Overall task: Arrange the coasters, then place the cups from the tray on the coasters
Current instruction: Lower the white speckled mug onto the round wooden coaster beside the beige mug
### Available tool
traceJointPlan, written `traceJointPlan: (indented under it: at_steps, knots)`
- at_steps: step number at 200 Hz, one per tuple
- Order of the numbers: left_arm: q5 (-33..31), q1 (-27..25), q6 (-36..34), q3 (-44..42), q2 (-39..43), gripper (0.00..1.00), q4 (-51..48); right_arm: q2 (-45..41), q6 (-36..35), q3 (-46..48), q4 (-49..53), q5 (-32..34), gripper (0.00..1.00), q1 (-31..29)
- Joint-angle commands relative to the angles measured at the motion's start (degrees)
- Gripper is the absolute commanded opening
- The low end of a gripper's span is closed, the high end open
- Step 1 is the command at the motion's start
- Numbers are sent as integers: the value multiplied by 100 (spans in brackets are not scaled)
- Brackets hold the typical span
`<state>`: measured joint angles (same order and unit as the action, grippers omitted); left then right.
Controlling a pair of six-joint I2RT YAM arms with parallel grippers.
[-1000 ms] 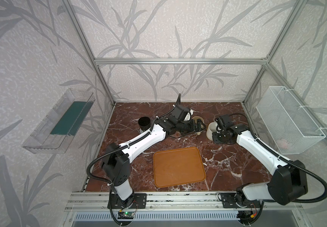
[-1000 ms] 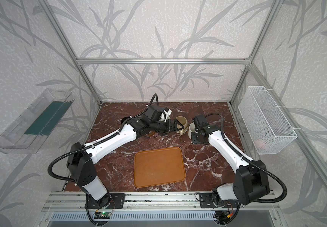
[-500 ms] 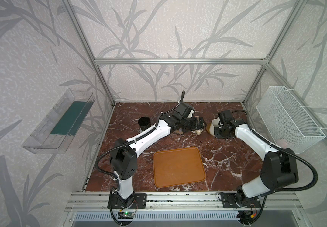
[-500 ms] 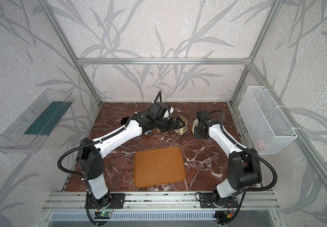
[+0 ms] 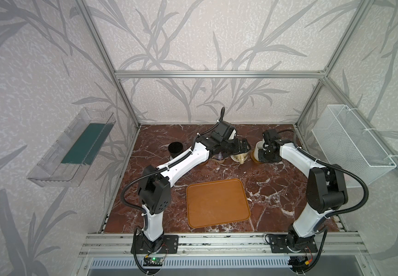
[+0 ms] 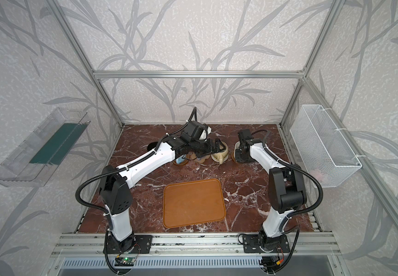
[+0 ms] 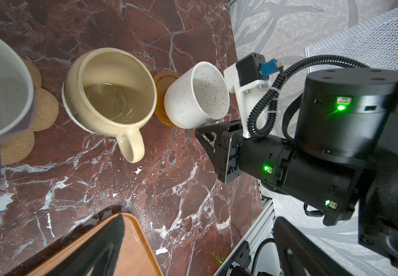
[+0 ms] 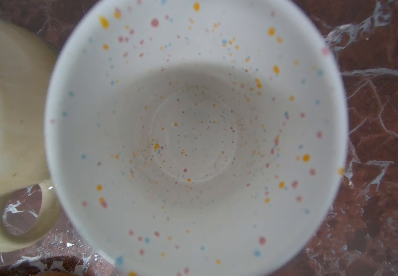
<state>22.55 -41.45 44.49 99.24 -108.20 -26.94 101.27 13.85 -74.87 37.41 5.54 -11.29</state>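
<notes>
Clearly the right gripper (image 7: 207,125) is clamped nearly shut on the speckled cup (image 7: 196,95), which leans over a brown wooden coaster (image 7: 160,81), just beside the yellow cup (image 7: 109,95). The left gripper (image 5: 241,146) hangs near the yellow cup, spread wide and empty. The tray (image 5: 217,203) holds no cups. If let go while tilted and off-centre, the speckled cup may rock off the coaster or knock its neighbour.
</notes>
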Motion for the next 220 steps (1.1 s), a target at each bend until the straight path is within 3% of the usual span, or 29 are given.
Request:
traceJointPlan:
  at_steps: [1,49,75,146,220]
  knots:
    - [-57,34,-125,198,-53,99,-83,3,-75,-325,-328,168,0,34]
    - [-29,38,-57,133,-99,99,-16,277,-159,-449,-342,210,0,56]
    - [317,41,149,43,-92,99,250,361,-223,-505,-345,202,0,74]
    - [32,19,-31,113,-42,99,-30,382,-183,-340,-334,134,0,74]
    - [193,32,104,70,-33,99,160,207,-82,8,-400,123,0,70]
